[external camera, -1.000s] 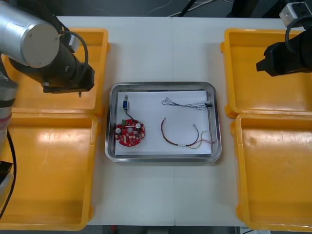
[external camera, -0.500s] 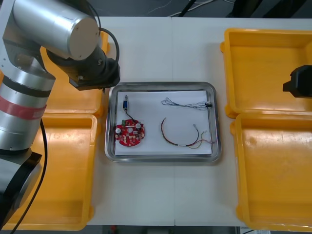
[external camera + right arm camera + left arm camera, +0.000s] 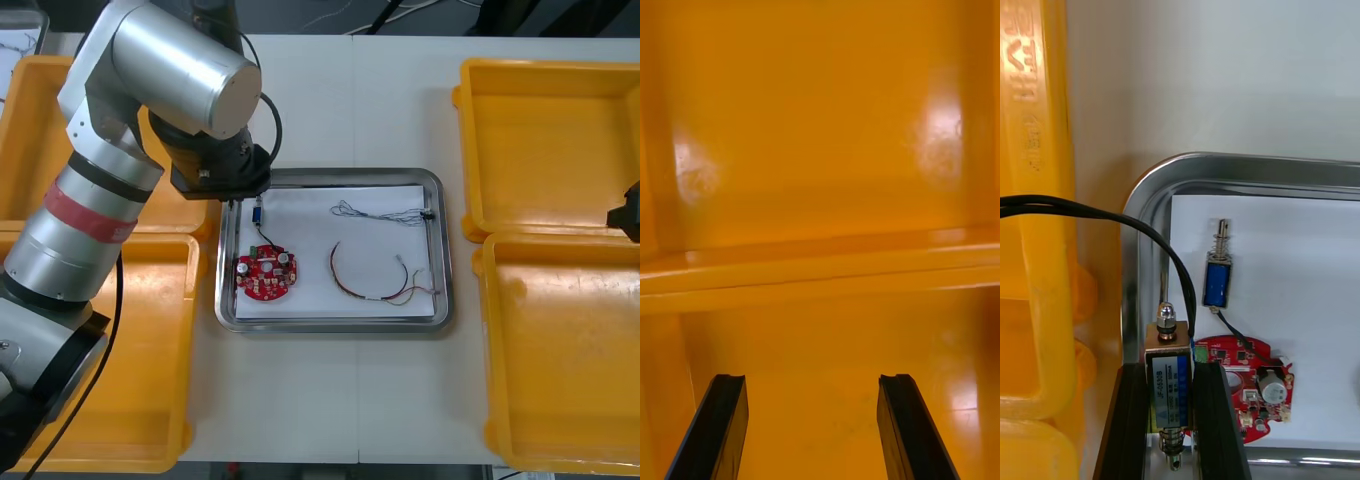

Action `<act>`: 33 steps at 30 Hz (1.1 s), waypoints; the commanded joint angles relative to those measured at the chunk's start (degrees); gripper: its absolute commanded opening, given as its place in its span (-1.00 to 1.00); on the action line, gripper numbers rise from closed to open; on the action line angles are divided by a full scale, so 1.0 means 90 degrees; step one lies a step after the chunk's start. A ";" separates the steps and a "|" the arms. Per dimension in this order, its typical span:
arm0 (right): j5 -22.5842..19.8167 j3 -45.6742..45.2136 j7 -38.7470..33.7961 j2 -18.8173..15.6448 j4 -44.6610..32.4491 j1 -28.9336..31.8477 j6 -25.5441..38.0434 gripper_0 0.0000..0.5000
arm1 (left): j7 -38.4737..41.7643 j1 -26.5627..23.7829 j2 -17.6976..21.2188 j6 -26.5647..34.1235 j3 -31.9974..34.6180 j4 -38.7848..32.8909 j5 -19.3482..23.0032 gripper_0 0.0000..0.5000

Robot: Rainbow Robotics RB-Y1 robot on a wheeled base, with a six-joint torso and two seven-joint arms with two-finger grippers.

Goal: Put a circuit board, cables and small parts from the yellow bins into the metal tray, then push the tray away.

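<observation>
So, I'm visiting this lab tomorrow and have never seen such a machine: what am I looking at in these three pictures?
It is a two-armed robot sorting parts. The front view looks down from above at a light table with yellow bins at each side and a metal tray between them. In the tray lie a red circuit board, a twisted cable, a red and yellow cable and a small metal part. The other two pictures come from cameras on the wrists. The left pincer, over the tray's corner, is shut on another small metal part. The right pincer is open and empty over a bin.
</observation>
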 commanded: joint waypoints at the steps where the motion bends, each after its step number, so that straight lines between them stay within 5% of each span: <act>1: -0.0110 -0.0256 -0.0217 -0.0233 -0.0331 0.0368 0.0019 1.00 | 0.0727 -0.0375 -0.0271 -0.0266 -0.0236 0.0206 -0.0121 -1.00; 33: -0.0354 -0.0353 -0.0295 -0.0243 -0.0468 0.0827 0.0019 1.00 | 0.0268 -0.0492 -0.1121 -0.1048 -0.0236 0.0939 -0.0824 -1.00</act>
